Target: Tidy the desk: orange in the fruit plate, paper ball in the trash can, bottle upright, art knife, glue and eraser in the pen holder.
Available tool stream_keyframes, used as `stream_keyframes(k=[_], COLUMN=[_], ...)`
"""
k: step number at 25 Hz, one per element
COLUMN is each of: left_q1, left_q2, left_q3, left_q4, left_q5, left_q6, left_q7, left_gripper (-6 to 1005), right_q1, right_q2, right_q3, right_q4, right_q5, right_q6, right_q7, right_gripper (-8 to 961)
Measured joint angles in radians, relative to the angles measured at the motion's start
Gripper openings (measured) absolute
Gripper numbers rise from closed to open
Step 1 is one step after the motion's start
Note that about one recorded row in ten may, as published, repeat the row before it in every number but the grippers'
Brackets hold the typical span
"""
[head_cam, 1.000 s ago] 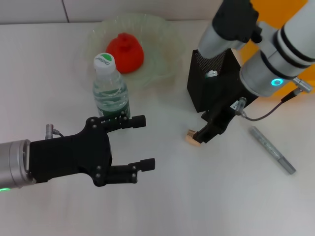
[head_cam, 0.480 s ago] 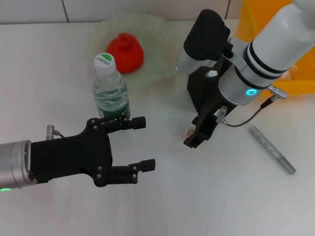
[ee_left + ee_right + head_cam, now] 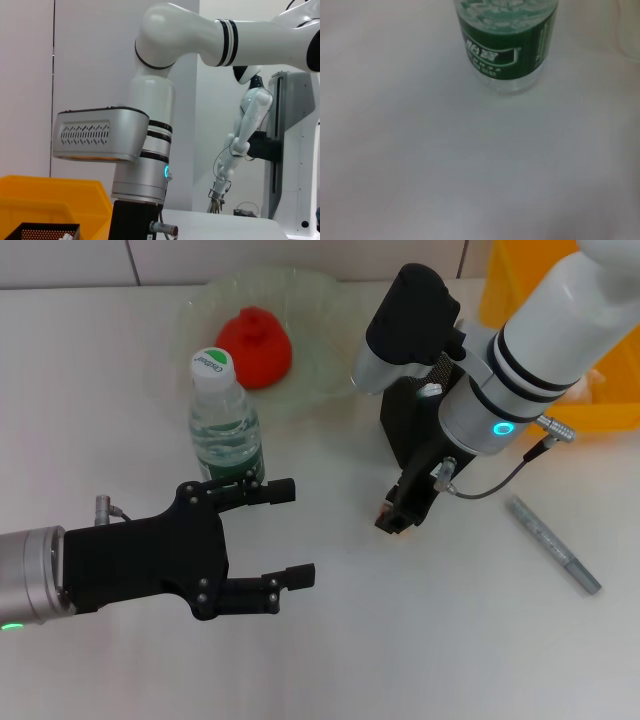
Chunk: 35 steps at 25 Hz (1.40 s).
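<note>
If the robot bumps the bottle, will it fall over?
Maybe. The bottle stands upright, tall and narrow, so a push near its cap could tip it. It looks full of water, so it is probably heavy enough to resist a light nudge. Once down, its round body would likely roll.

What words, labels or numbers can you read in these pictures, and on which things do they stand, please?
Bottle cap: green print, too small to read.
Bottle label, right wrist view: white lettering on green, too blurred to read.
Glue: faint marks, unreadable.
No other text shows.

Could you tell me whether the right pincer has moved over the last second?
Yes: the right pincer has moved down to the eraser beside the pen holder.
</note>
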Motion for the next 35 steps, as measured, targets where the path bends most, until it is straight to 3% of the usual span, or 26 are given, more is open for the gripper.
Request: stream_keyframes(k=[5,17,22,23,24,29,31,35], left_q1=[0.001,0.000,-0.001,-0.001,-0.001,0.000,-0.002,-0.002], left_q2=[0.000,0.000,0.000,0.000,0.000,0.000,0.000,0.000], left_q3=[0.001,0.002,0.002,0.002,0.002,0.002,0.002,0.002], left_q4=[0.000,0.000,0.000,0.000,0.000,0.000,0.000,0.000], left_q5=[0.000,0.008,0.007,0.007,0.006,0.005,0.007,0.007], left_q6=[-0.003,-0.010,-0.008,-0.008,-0.007,-0.005,-0.007,-0.006], left_q7=[0.000,0.000,-0.001,-0.001,-0.001,-0.001,-0.001,-0.001], left_gripper=[828,829,828,828,828,829,829,829], right_q1=[0.005,-0.007,-0.069,-0.122,-0.122,-0.250,-0.266,-0.263], right_q2=[0.000,0.003,-0.001,-0.004,-0.004,-0.011,-0.016,-0.042], right_q3=[-0.012,-0.026,0.002,0.054,0.054,0.361,0.512,0.637], right_q4=[0.016,0.005,-0.106,-0.210,-0.210,-0.489,-0.530,-0.515], right_q5=[0.000,0.001,0.016,0.019,0.019,0.115,0.185,0.212], right_q6=[0.016,0.020,-0.039,-0.085,-0.085,-0.185,-0.203,-0.195], right_q7=[-0.001,0.003,0.004,0.003,0.003,-0.049,-0.077,-0.081], right_gripper=[363,282,257,253,253,253,253,254])
